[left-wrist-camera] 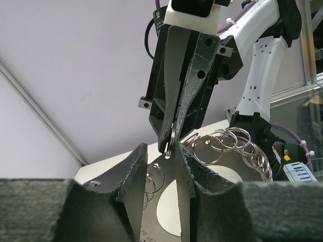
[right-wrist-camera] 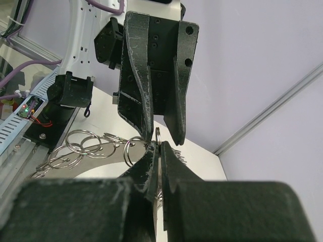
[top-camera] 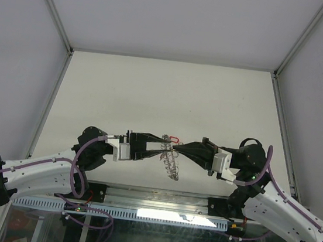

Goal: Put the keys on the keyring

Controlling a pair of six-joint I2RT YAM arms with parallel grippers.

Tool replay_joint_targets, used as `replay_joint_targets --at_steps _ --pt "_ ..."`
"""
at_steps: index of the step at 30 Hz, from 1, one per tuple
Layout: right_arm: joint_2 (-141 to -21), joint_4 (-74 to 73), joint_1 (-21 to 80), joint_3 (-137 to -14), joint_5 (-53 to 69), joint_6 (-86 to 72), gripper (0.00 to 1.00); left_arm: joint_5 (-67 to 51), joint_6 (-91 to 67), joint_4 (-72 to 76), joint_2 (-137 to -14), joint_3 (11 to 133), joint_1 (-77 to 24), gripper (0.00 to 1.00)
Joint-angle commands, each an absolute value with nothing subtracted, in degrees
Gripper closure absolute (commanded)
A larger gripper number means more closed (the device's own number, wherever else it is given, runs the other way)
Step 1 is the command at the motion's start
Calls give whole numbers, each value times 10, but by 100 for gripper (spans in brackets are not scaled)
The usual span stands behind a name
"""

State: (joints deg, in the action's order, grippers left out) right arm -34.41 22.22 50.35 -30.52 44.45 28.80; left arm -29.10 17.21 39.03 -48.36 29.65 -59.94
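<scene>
The keyring (top-camera: 173, 167) is a flat silver plate (left-wrist-camera: 166, 186) with holes that carry several split rings (left-wrist-camera: 227, 143). It hangs above the table between my two grippers. My right gripper (top-camera: 177, 150) is shut on one small split ring (left-wrist-camera: 172, 137) at the plate's top hole. The same ring (right-wrist-camera: 158, 134) stands up just past my right gripper (right-wrist-camera: 157, 149). My left gripper (top-camera: 167, 147) faces it, and its fingers (left-wrist-camera: 136, 171) stand apart on either side of that ring without pinching it. A small red piece of the keys (top-camera: 174, 139) shows just behind the fingertips. What holds it is hidden.
The white table (top-camera: 153, 90) is fenced by white walls and aluminium posts (top-camera: 52, 90). A metal rail (top-camera: 157, 200) with cables runs along the near edge between the arm bases. More split rings (right-wrist-camera: 83, 143) fan out to the left under the right wrist.
</scene>
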Motion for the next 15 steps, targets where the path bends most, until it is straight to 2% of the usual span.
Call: replay_joint_targets --at_steps 1,15 --pt "-339 244 504 -331 444 298 100 -309 179 398 -478 319 -600 73" --pt "-341 235 504 -336 449 300 100 -302 191 362 -487 336 -600 84"
